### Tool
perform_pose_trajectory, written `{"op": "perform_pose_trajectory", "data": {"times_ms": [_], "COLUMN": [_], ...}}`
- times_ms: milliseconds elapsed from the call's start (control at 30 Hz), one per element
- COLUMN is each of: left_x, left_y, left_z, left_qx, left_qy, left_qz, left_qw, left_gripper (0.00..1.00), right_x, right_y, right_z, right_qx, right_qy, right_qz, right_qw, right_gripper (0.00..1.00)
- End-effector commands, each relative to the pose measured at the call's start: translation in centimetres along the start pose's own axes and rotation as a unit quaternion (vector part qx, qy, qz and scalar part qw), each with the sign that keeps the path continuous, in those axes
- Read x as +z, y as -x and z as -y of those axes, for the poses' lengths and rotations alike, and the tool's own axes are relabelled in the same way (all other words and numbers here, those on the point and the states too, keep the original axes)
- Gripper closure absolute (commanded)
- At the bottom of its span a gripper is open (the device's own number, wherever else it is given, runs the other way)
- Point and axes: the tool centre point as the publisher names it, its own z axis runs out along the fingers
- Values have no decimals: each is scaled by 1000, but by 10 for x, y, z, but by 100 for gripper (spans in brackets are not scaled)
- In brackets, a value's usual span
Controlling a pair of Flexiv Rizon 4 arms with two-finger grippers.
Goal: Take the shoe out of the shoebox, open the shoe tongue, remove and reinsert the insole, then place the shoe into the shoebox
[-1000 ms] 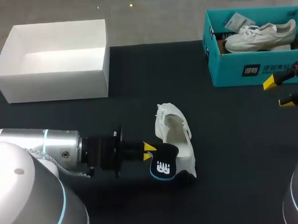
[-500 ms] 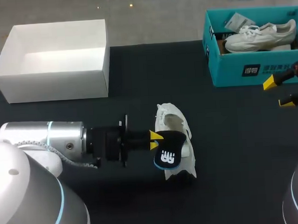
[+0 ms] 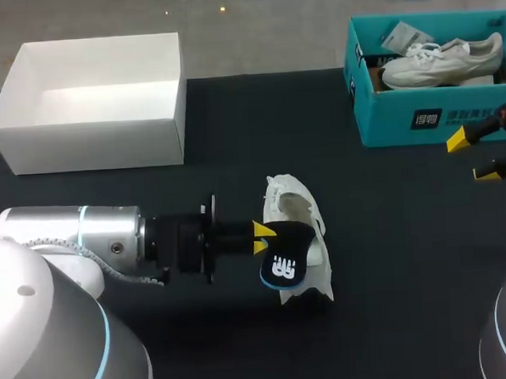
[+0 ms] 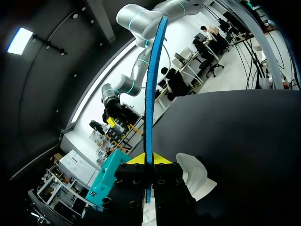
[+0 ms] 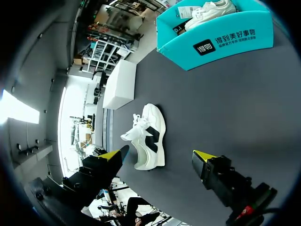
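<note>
White fabric sneaker lies mid-table on the black tabletop. My left gripper is clamped on the black, blue-edged insole at its near end. My right gripper hangs with fingers apart at the right, near the teal cardboard shoebox.

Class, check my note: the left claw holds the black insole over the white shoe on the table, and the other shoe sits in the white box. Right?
One slip: the other shoe sits in the teal box, not the white box; see the head view. The left claw holds the insole over the shoe.
</note>
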Motion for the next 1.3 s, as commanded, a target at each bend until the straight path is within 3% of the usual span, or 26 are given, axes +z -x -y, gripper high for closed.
{"op": "perform_pose_trajectory", "data": {"times_ms": [33,200,400,567,700,1000,1167,1300], "left_x": [2,8,9,5,0,9,31,51], "left_y": [-3,-16,-32,-34,-29,-5,-3,-3], "left_z": [1,6,-14,-32,-30,4,-10,-20], "left_qx": [-5,-16,-31,-36,-31,4,38,35], "left_qy": [-1,-13,3,17,28,-38,-83,-91], "left_qz": [-11,-30,-42,-35,-34,-30,-30,-50], "left_qw": [1000,999,999,999,999,999,995,994], "left_gripper": [100,100,100,100,100,100,100,100], "right_x": [0,0,0,0,0,0,0,0], "right_y": [0,0,0,0,0,0,0,0], "right_z": [2,2,2,2,2,2,2,2], "right_qx": [0,0,0,0,0,0,0,0], "right_qy": [1,1,1,1,1,1,1,1], "right_qz": [1,1,1,1,1,1,1,1], "right_qw": [1000,1000,1000,1000,1000,1000,1000,1000], "right_gripper": [0,0,0,0,0,0,0,0]}}
